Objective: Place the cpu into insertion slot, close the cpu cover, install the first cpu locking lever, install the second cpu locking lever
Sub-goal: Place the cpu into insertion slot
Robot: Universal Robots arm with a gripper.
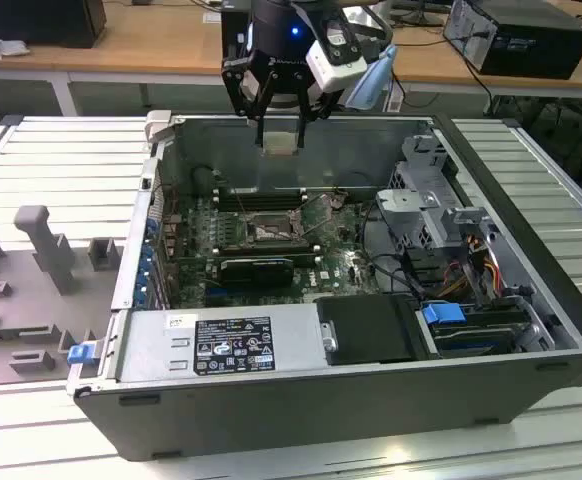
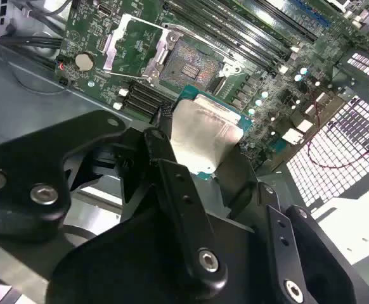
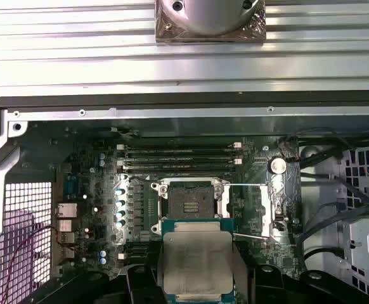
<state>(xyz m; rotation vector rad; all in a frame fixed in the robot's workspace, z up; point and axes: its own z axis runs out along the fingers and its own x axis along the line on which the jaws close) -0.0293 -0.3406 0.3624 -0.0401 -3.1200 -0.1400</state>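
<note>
Claw hung over the open pc case, above its back wall in the exterior view. Fingers were spread wide and clamped on two opposite edges of the cpu. Chip was held flat, silvery top toward the wrist cams, green edge showing round it. It was clear of the board, touching nothing but the fingers.

In the first wrist view the chip hovered near the insertion slot, which lay bare w/ its dark centre exposed. Cpu cover was swung open to one side of the slot. Memory sticks ran past the slot, on the side away from the chip.

Case lay on a ribbed metal table, w/ a grey foam tray on the exterior view's left. Wooden benches stood behind, w/ a black box on one at the exterior view's right.
</note>
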